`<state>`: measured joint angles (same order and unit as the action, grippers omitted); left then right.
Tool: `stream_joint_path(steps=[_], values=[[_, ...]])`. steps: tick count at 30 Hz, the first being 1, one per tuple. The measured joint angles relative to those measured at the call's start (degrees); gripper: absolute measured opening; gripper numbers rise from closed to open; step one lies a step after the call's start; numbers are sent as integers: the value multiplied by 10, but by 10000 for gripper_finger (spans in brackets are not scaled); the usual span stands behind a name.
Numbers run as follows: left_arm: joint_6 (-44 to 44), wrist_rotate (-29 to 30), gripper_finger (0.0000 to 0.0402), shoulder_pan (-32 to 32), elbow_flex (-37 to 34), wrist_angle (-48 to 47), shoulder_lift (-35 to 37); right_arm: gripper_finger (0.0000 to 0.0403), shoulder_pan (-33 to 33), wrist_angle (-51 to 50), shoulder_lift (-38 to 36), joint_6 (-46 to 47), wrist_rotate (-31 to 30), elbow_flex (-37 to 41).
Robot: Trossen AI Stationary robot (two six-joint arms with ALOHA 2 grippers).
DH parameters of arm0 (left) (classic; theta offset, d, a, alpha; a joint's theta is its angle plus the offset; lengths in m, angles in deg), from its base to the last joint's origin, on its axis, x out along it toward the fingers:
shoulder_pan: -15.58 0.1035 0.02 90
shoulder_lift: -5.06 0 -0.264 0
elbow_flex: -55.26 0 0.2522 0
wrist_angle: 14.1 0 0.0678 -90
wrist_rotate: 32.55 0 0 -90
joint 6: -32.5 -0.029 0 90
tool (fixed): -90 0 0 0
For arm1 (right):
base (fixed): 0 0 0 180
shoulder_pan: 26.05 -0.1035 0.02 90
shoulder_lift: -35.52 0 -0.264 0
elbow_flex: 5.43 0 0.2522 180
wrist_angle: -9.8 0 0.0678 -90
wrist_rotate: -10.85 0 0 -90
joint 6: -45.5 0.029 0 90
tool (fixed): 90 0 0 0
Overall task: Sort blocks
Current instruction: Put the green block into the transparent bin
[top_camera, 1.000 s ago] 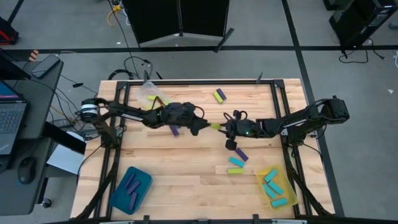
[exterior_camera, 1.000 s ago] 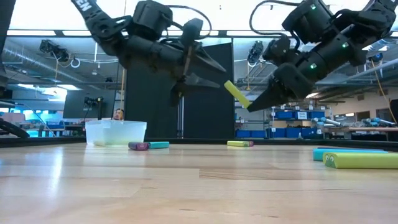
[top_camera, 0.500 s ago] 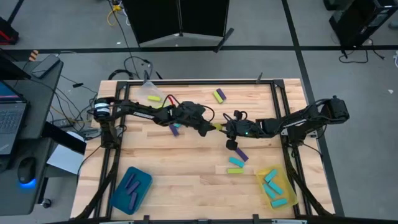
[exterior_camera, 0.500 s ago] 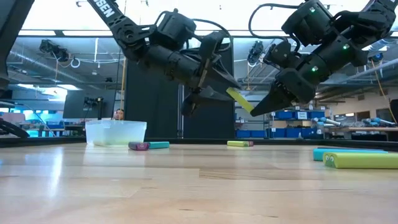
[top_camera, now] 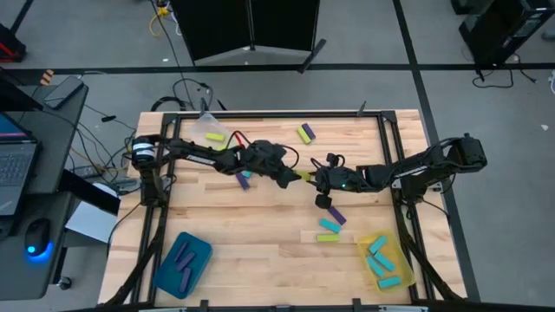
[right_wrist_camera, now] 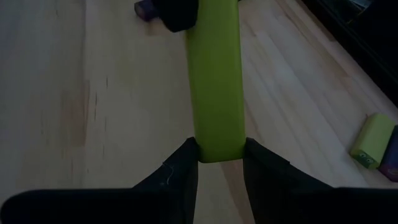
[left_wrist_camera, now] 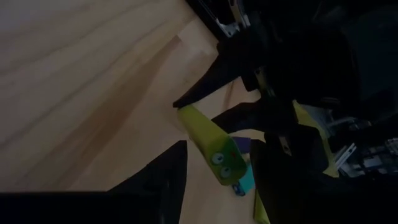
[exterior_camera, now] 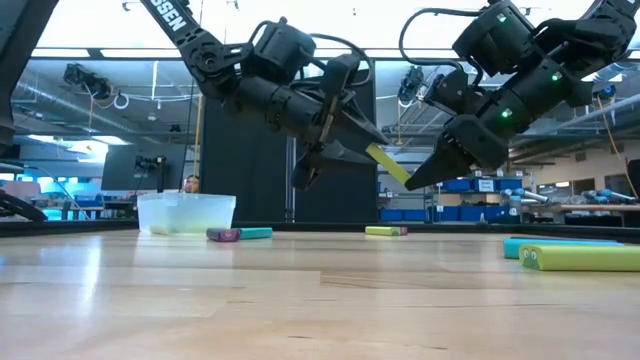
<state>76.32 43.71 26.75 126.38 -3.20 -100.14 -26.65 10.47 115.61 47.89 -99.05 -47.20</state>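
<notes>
Midway | my right gripper [exterior_camera: 412, 180] pinches a yellow-green block [exterior_camera: 386, 163] above mid-table, my left gripper [exterior_camera: 352, 142] spread around its far end | teal tray [top_camera: 183, 263] and yellow tray [top_camera: 385, 261] part-filled | several blocks [top_camera: 329, 231] left on table [top_camera: 260, 238]

You see a yellow-green block [exterior_camera: 388, 164] held tilted in mid-air above the table, other blocks scattered below.

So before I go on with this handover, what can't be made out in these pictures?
- High view: the yellow-green block is mostly hidden between the left gripper and the right gripper.
- Left wrist view: too dark to tell whether the left jaws touch the block.
- High view: the blocks in the teal tray are too small to count.
</notes>
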Motion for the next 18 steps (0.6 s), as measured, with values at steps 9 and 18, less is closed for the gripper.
stream_joint_path(steps=[9,18], values=[[4,-16,181,2,0,-2,0,113,0,0,0,-9,0,0],[1,-16,133,3,0,-6,0,113,0,0,0,-11,0,0]])
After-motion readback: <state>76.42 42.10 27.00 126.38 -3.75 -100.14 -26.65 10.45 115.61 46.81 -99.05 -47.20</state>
